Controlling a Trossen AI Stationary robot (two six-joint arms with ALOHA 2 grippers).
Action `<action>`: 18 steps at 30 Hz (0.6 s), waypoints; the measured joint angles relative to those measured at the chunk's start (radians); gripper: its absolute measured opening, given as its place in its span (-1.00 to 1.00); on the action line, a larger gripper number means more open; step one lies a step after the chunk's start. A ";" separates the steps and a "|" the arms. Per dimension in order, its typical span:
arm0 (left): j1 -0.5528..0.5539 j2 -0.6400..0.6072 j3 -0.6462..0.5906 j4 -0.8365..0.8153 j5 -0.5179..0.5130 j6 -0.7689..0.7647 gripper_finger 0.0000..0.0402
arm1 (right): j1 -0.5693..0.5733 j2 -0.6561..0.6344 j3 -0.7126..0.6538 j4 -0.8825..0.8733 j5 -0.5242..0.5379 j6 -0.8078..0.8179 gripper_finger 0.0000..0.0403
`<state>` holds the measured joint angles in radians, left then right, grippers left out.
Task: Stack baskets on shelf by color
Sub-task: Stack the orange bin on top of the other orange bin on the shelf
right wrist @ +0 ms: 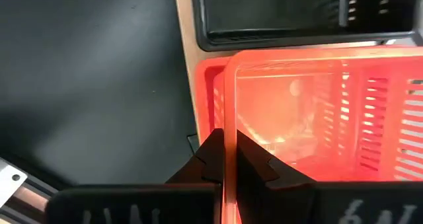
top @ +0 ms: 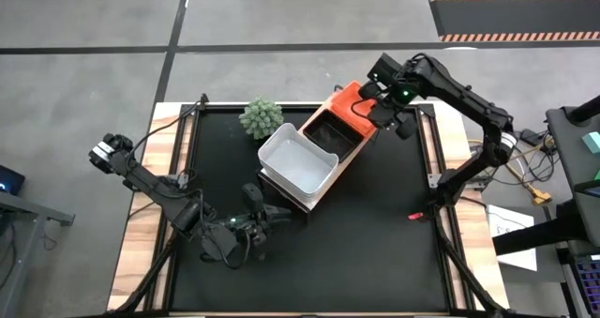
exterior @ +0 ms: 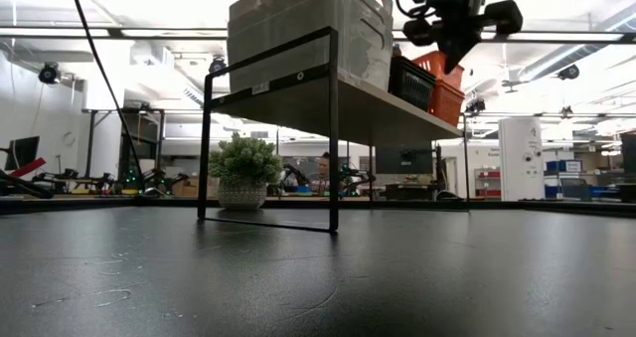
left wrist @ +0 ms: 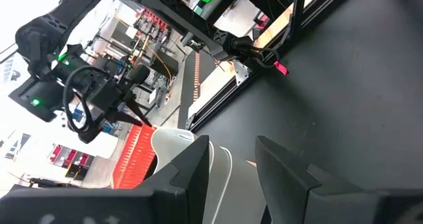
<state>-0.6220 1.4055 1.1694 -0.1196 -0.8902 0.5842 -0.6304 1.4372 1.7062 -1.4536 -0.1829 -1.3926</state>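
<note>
The shelf (top: 309, 204) stands slantwise mid-table on a dark frame. White baskets (top: 298, 160) are stacked on its near left end, and a black basket (top: 330, 132) sits in the middle. Orange baskets (top: 349, 104) sit at its far right end. My right gripper (top: 377, 110) is above the orange baskets and shut on the upper one (right wrist: 297, 112). In the low view it hangs over them (exterior: 457, 41). My left gripper (top: 277, 215) is high above the table beside the shelf's near end, open and empty (left wrist: 232, 159). My right gripper pinches the upper orange basket's wall at its rim (right wrist: 230, 121), on the far right end, with one finger inside and one outside. The fingers come from above, pointing down. The basket sits nested over a second orange basket (right wrist: 206, 92). I cannot tell whether it rests there.
A small green plant (top: 262, 117) stands on the table by the shelf's far left side. It also shows in the low view (exterior: 243, 168). A small red object (top: 415, 216) lies near the table's right edge. Bare black tabletop (top: 356, 252) lies toward the near edge.
</note>
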 joint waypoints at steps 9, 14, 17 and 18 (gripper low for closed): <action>0.000 0.000 0.000 0.000 0.000 0.000 -0.47 | 0.000 0.005 -0.043 0.010 0.000 0.015 -0.95; 0.000 0.000 0.000 0.000 0.000 0.000 -0.47 | 0.000 0.005 -0.044 0.040 0.000 0.074 -0.81; 0.000 0.000 0.000 0.000 0.000 0.000 -0.47 | 0.000 0.004 -0.044 0.047 0.000 0.087 -0.68; 0.000 0.000 0.000 0.000 0.000 0.001 -0.47 | 0.000 0.004 -0.044 0.052 0.000 0.087 -0.63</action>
<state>-0.6220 1.4055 1.1690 -0.1196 -0.8902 0.5847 -0.6304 1.4411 1.6623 -1.4014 -0.1829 -1.3059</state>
